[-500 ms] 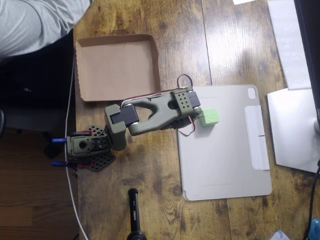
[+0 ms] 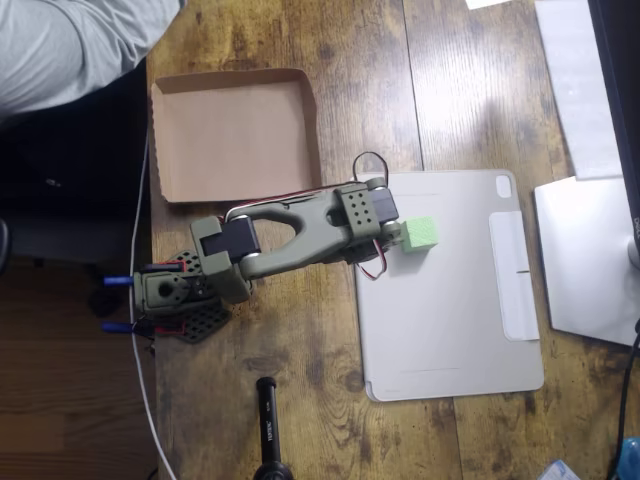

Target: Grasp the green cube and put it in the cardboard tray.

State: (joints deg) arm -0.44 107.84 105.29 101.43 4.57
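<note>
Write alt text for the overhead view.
An olive-green arm reaches right across a wooden table, its gripper at a green cube lying on a grey tablet cover. An empty cardboard tray sits up and left of the cube.

Single overhead view, camera fixed above the wooden table (image 2: 300, 400) and looking straight down. Set fairly high: frame takes in the arm's base (image 2: 175, 300) at lower left, the cardboard tray (image 2: 165, 140) at upper left, and the grey tablet cover (image 2: 450, 330) right of centre. Left edge runs past the table into dark floor. A person's sleeve (image 2: 70, 45) cuts the top-left corner. No second view to compare.
</note>
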